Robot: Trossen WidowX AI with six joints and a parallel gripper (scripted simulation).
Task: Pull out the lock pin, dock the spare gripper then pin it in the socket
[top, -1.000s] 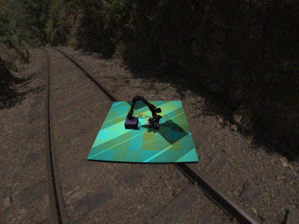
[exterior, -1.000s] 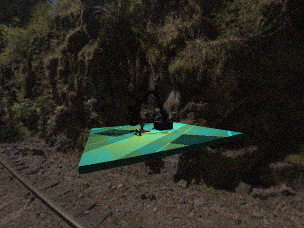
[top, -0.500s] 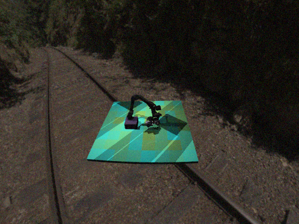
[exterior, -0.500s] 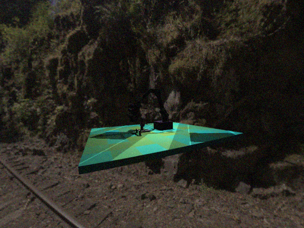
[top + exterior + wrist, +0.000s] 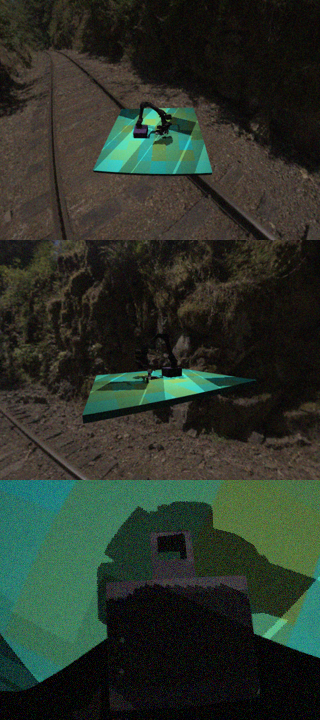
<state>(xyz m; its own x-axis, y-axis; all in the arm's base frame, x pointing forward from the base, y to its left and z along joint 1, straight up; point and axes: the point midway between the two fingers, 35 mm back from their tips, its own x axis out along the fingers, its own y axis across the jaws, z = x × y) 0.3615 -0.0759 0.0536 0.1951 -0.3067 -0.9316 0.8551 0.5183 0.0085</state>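
Note:
My gripper points down and is shut on the spare gripper, whose dark, blocky body fills the lower middle of the wrist view. Its narrow spigot, with a square opening, stands out at the top of that view. The fingers lie at its left and right sides, mostly lost in black. A small upright dark and greyish fixture, which may be the mount, shows on the table in the exterior view. I cannot make out the socket or the lock pin in any view.
The purple arm base stands on the patchwork green and yellow table. The arm arches from the base over to the held thing. Dark shadows fall around the gripper. The table's edges show in the top and exterior views.

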